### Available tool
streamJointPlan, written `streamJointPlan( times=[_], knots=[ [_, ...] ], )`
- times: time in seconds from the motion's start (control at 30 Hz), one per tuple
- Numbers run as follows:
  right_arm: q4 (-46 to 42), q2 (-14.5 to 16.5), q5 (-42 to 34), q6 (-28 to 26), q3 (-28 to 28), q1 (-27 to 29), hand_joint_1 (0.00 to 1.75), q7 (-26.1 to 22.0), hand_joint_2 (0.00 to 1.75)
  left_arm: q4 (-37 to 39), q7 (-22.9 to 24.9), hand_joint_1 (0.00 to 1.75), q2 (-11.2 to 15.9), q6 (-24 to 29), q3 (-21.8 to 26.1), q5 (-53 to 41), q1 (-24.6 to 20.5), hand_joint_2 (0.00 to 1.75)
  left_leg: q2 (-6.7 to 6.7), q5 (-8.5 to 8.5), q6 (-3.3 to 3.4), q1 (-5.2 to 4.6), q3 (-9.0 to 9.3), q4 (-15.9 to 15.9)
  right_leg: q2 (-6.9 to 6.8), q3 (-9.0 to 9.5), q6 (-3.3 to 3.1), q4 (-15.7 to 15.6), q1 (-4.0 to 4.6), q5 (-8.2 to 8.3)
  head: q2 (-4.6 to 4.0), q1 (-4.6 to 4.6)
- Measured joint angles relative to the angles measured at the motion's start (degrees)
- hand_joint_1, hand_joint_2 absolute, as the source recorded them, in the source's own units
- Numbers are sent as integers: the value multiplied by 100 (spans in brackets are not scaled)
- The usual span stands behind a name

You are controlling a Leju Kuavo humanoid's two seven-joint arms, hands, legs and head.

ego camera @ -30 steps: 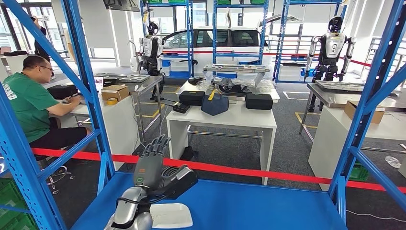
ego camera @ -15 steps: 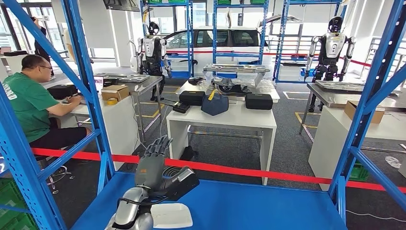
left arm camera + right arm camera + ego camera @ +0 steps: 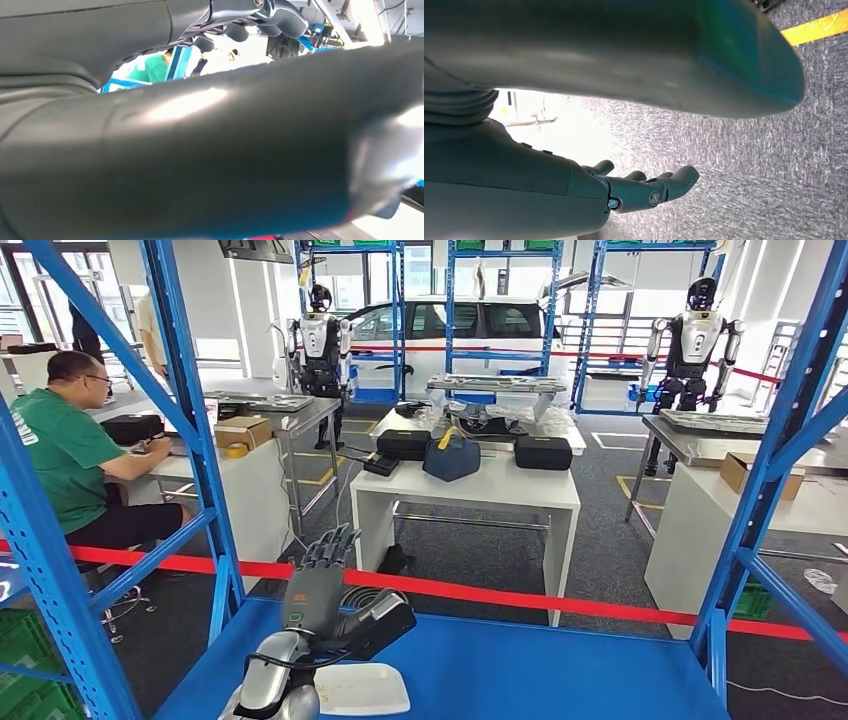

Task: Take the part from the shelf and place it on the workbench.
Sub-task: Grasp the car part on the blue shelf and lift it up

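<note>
A flat white part with rounded corners lies on the blue shelf board at the near left. My left hand hovers just above the part's far edge, fingers spread and pointing up, thumb out to the right, nothing in it. In the left wrist view the thick thumb fills the picture, with the dark fingers beyond it. My right hand hangs over grey carpet with its fingers stretched out, holding nothing.
Blue shelf uprights and diagonal braces frame both sides. A red barrier tape runs across behind the shelf. Beyond it stands a white workbench with black cases and a bag. A person in green sits at the left.
The whole picture has shifted a little, so the camera moved. My left hand has edged slightly right above the white part; its fingers stay spread.
</note>
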Motion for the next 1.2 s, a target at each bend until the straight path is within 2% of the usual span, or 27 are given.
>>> streamJointPlan(
  times=[0.03,0.1,0.13,0.17,0.2,0.27,0.3,0.33,0.43,0.5,0.53,0.6,0.63,0.67,0.7,0.73,0.77,0.83,0.9,1.0,1.07,1.13,1.17,1.2],
  knots=[
    [0,-1,0,0,0,0,0,0,0,0,0,0,-2,0,-1,0,-2,0,8,17,25,12,11,-24,-1,-131,-5,295,7,-172,0,3],
    [0,-4,0,1,0,3,0,0,0,10,0,0,-3,-1,-4,0,10,0,17,16,45,6,2,-18,2,-509,-11,1110,35,-561,-1,11],
    [0,-6,0,1,0,6,0,0,0,16,1,0,-3,-2,-6,0,24,0,20,10,47,3,-5,-5,2,-653,-12,1408,45,-652,-1,12],
    [0,-6,0,1,0,8,0,0,0,20,1,0,-3,-3,-7,0,35,0,20,2,42,2,-13,15,1,-693,-16,1490,49,-629,-1,13],
    [0,-8,-1,1,0,8,0,0,0,21,1,0,-3,-4,-8,0,41,0,17,-11,28,6,-20,43,-2,-612,-22,1329,49,-500,-1,13],
    [1,-13,-2,1,0,3,0,0,0,20,1,0,-3,-4,-8,0,39,0,10,-62,-24,12,-39,125,-13,-222,-38,585,43,-167,-1,12],
    [1,-13,-2,1,0,-1,0,-3,0,20,1,0,-2,-5,-8,0,36,0,6,-95,-61,6,-55,178,-12,-67,-56,274,48,-68,-1,11],
    [2,-12,-2,1,0,-2,0,-7,0,19,1,0,-2,-5,-8,0,33,0,4,-120,-96,-3,-70,214,-9,16,-81,97,55,-33,-1,11],
    [2,-7,-1,1,0,-1,0,-10,0,17,0,0,-4,-7,-14,0,28,0,0,-143,-187,-14,-94,220,5,11,-184,53,68,-41,-1,12],
    [2,-3,0,1,0,-1,0,-5,0,16,1,0,-3,-7,-17,0,19,0,-1,-253,-265,0,-170,366,4,19,-253,42,50,-38,-1,8],
    [2,-1,-1,1,0,-2,0,-4,0,16,2,0,-3,-7,-22,0,13,0,-1,-390,-309,14,-286,606,2,24,-281,35,39,-37,-1,4],
    [2,-2,-3,-1,-1,-2,0,-2,0,19,2,0,1,-7,-39,0,14,0,0,-743,-373,43,-660,1381,0,27,-311,35,39,-53,-2,1],
    [2,-2,-5,-1,-1,-1,0,-2,0,21,4,0,3,-8,-47,-1,25,0,1,-860,-388,55,-846,1735,1,30,-317,35,41,-62,-2,0],
    [2,-2,-7,-2,-2,0,0,-2,0,24,8,0,6,-10,-52,-2,37,0,1,-869,-388,61,-950,1912,4,38,-320,36,43,-73,-2,1],
    [2,-2,-8,-2,-2,0,0,-1,0,24,16,0,8,-12,-55,-5,44,0,1,-762,-375,63,-933,1847,9,54,-317,36,47,-85,-1,0],
    [2,-2,-9,-2,-3,1,0,-1,0,23,27,0,8,-14,-56,-8,42,0,0,-559,-345,60,-794,1540,15,79,-310,35,52,-99,-1,0],
    [2,-1,-9,-2,-3,1,0,-1,0,21,38,0,8,-16,-59,-11,33,0,1,-331,-297,47,-581,1090,19,108,-301,32,53,-115,-1,0],
    [2,11,-9,-2,-7,-2,0,-6,0,16,52,0,8,-20,-73,-15,7,0,12,-92,-194,3,-215,360,21,149,-257,13,56,-140,-1,-4],
    [2,20,-9,-2,-16,-4,0,-14,0,17,57,0,6,-24,-90,-17,-10,0,20,-95,-141,-38,-105,159,15,174,-194,-30,50,-141,-1,-7],
    [3,23,-11,0,-30,-7,0,-5,0,9,77,0,-2,-26,-95,-16,-13,0,8,-61,-94,-5,0,41,2,194,-115,11,61,-195,0,-3],
    [3,14,-15,-1,-34,-9,0,-5,0,8,87,0,-12,-27,-96,-15,-20,0,14,-68,-43,21,80,-24,0,-63,-97,505,75,-412,0,6],
    [2,-1,-17,-2,-42,-4,0,-22,0,17,92,0,-14,-34,-97,-15,3,0,14,-117,-7,17,114,-17,3,-531,-91,1264,96,-653,0,13],
    [2,-4,-18,-2,-46,1,0,-14,0,22,95,0,-14,-39,-97,-15,27,0,10,-151,0,14,134,-3,3,-706,-90,1481,101,-652,0,13],
    [2,-6,-19,-2,-50,5,0,15,0,27,96,0,-14,-43,-97,-15,48,0,4,-193,-3,13,162,17,3,-788,-91,1505,104,-539,0,13]
  ],
)
